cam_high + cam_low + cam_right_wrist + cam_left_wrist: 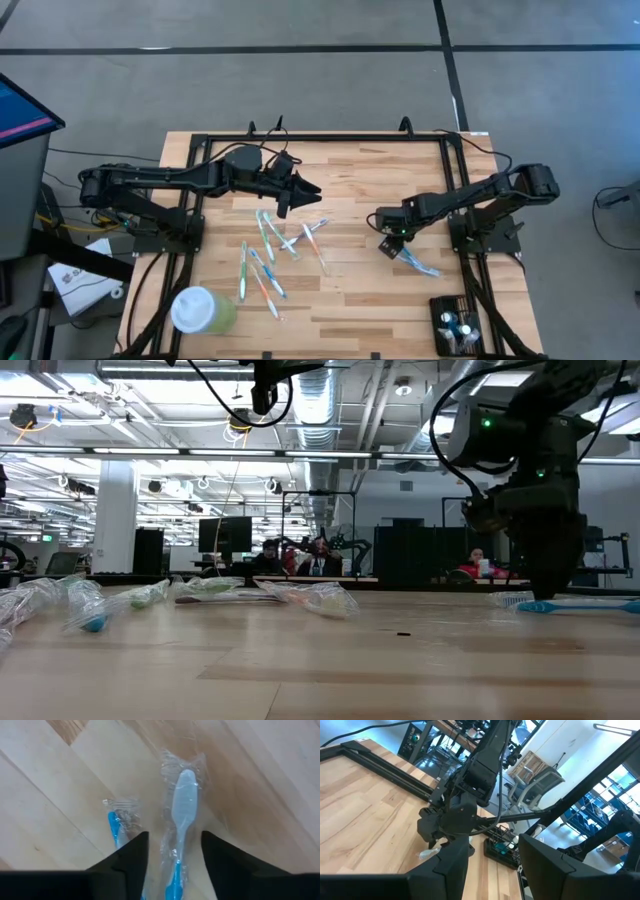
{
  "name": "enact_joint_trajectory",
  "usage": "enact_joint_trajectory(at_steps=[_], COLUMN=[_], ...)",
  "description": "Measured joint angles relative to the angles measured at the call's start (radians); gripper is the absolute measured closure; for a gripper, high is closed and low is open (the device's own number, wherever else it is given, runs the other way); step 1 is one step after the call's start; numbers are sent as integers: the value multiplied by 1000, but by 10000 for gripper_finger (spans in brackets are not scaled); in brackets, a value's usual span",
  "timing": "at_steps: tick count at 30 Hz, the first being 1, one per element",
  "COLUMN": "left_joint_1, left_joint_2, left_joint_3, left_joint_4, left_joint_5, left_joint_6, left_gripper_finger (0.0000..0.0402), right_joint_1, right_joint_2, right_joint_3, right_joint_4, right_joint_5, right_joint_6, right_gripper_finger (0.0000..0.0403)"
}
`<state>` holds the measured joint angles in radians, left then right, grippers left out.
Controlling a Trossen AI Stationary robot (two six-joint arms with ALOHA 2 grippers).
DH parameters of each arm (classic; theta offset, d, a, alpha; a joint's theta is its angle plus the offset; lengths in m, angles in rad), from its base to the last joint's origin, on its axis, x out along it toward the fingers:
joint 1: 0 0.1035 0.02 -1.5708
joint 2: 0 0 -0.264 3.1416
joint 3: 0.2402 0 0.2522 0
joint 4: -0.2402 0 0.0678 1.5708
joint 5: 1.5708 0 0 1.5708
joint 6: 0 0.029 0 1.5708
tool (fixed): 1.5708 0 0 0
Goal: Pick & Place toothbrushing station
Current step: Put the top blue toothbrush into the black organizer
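The toothbrushing station [455, 325], a small black holder, stands on the table near its front right corner and also shows in the left wrist view [500, 851]. My right gripper [175, 840] points down, open. Its fingers stand on either side of a clear-wrapped toothbrush [184, 805] with a pale head and a blue handle, which lies flat on the wood [418, 264]. A second wrapped blue toothbrush [114, 822] lies just beside it. My left gripper [305, 190] is held high over the table's middle, open and holding nothing [495, 870].
Several more wrapped toothbrushes [265, 255] lie scattered left of centre. A pale green cup with a white lid [200, 310] stands at the front left. A black frame [330, 138] borders the table's far and side edges. Bare wood lies between the two arms.
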<state>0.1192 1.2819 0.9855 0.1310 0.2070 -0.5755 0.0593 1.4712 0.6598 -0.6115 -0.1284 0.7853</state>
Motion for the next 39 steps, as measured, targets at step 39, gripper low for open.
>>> enact_joint_trajectory(at_steps=[39], left_joint_1=[0], left_joint_2=[0], left_joint_3=[0], left_joint_4=[1], left_joint_5=[0], left_joint_6=[-7], left_gripper_finger=[234], right_joint_1=[-9], right_joint_2=[-462], right_joint_3=[440], right_joint_4=[-394], right_joint_5=[353], right_joint_6=[43], right_gripper_finger=[390])
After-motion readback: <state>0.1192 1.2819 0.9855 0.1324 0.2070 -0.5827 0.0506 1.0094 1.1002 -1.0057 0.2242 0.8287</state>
